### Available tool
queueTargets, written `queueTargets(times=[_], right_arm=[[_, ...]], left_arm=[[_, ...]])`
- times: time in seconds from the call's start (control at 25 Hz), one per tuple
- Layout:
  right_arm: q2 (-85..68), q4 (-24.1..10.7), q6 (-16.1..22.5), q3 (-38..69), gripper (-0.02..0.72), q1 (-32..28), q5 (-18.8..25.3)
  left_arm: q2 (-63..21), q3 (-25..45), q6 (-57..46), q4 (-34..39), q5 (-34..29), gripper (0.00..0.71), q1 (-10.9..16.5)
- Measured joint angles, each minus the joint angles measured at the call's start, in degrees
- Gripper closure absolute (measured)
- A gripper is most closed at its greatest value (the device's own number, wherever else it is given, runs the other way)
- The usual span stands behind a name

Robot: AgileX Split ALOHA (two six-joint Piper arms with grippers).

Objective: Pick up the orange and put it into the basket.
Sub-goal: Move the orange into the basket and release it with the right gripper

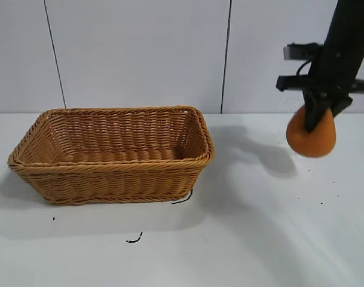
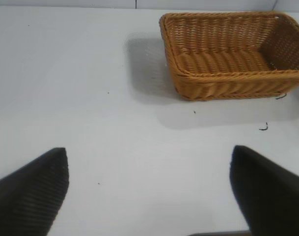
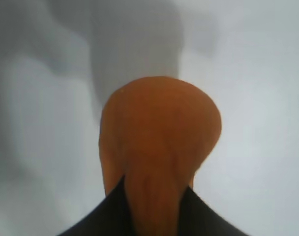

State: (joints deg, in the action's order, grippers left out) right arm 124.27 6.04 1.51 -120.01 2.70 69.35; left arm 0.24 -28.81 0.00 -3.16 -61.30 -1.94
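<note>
The right pincer [image 1: 318, 117] hangs in the air at the right of the scene, clamped on the narrow top of the orange [image 1: 311, 139]. The orange is off the table [image 1: 259, 239], its bulging base pointing down, and its shadow falls on the white surface to the left of it. In the right wrist view the orange [image 3: 159, 142] fills the middle of the picture, its neck squeezed between the two dark fingers [image 3: 102, 216], with only bare table behind it.

The basket [image 1: 113, 179] stands on the table at the left of the scene, well apart from the orange. It sits upright with its long side toward the near edge and its flared sides open to the top; nothing shows inside it. A short dark scrap [image 1: 182, 198] lies against its near right corner, and another [image 1: 134, 240] lies on the table a little nearer.

The left pincer [image 2: 149, 189] does not show in the exterior view. In its own wrist view its two dark fingers [image 2: 31, 191] stand wide apart with nothing between them, above bare table, and the basket [image 2: 228, 78] lies farther off beyond them. The two dark scraps [image 2: 263, 128] show near the basket there as well.
</note>
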Motion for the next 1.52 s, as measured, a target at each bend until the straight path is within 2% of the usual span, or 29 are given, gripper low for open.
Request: queueTargets(times=[0.32,0.64,0.76,0.92,1.12,1.32,1.52], right_arm=[[-0.06,2.28,0.72,-2.94,0.629,1.49,0.51],[-0.06,2.28,0.31,-2.94,0.629,11.08,0.54],[-0.06,0.97,0.31,-2.94,0.629,18.01,0.47],[0.59,-1.71,0.3,-3.02,0.629,24.68,-2.26],[4.96,-2.24,0.35,-3.06,0.629,30.27,-5.75],[10.72,-1.7,0.52,-3.06,0.629,32.17,-9.99],[13.35,-1.12,0.77,-3.06,0.619,32.17,-10.34]], left_arm=[[0.0,0.0,0.0,0.0,0.0,0.071,0.0],[0.0,0.0,0.0,0.0,0.0,0.071,0.0],[0.0,0.0,0.0,0.0,0.0,0.071,0.0],[0.0,0.0,0.0,0.0,0.0,0.071,0.0],[0.0,0.0,0.0,0.0,0.0,0.071,0.0],[0.0,0.0,0.0,0.0,0.0,0.071,0.0],[0.0,0.0,0.0,0.0,0.0,0.071,0.0]])
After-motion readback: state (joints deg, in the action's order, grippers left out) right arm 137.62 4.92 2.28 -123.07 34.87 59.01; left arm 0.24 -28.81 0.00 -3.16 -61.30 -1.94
